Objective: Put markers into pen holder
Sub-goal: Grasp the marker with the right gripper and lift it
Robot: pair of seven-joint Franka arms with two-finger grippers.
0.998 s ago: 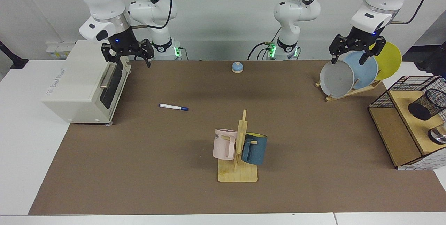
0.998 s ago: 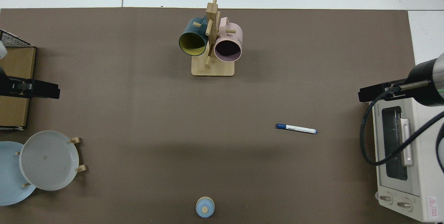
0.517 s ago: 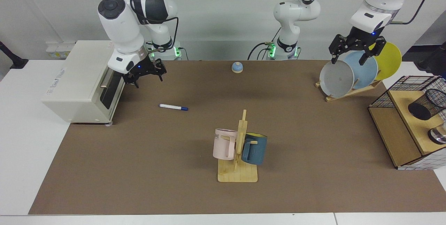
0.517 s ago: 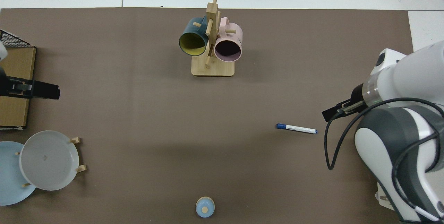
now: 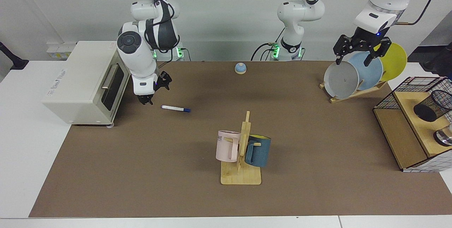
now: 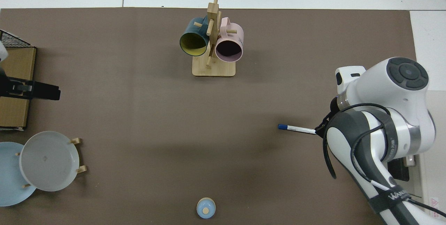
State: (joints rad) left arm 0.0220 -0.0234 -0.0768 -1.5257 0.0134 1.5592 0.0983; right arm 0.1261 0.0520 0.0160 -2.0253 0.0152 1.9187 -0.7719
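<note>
The marker (image 5: 176,108) lies flat on the brown mat, blue cap toward the mug rack; the top view shows the marker (image 6: 297,129) with its far end tucked under the right arm. My right gripper (image 5: 155,91) hangs open well above the mat, beside the marker's uncapped end and apart from it. The pen holder (image 5: 432,105), a black mesh cup, rests tilted on the wooden box at the facing view's right edge; it is out of the top view. My left gripper (image 5: 360,49) is open and waits above the plates.
A toaster oven (image 5: 84,79) stands close behind the right arm. A wooden rack (image 5: 242,171) holds a pink mug (image 5: 227,146) and a blue mug (image 5: 258,150). There are also a plate rack (image 5: 356,76), a small blue knob (image 5: 240,68), and a wire-and-wood box (image 5: 399,136).
The right arm has swung from over the toaster down and toward the marker, still moving near its uncapped end. The left arm and the marker have not moved.
</note>
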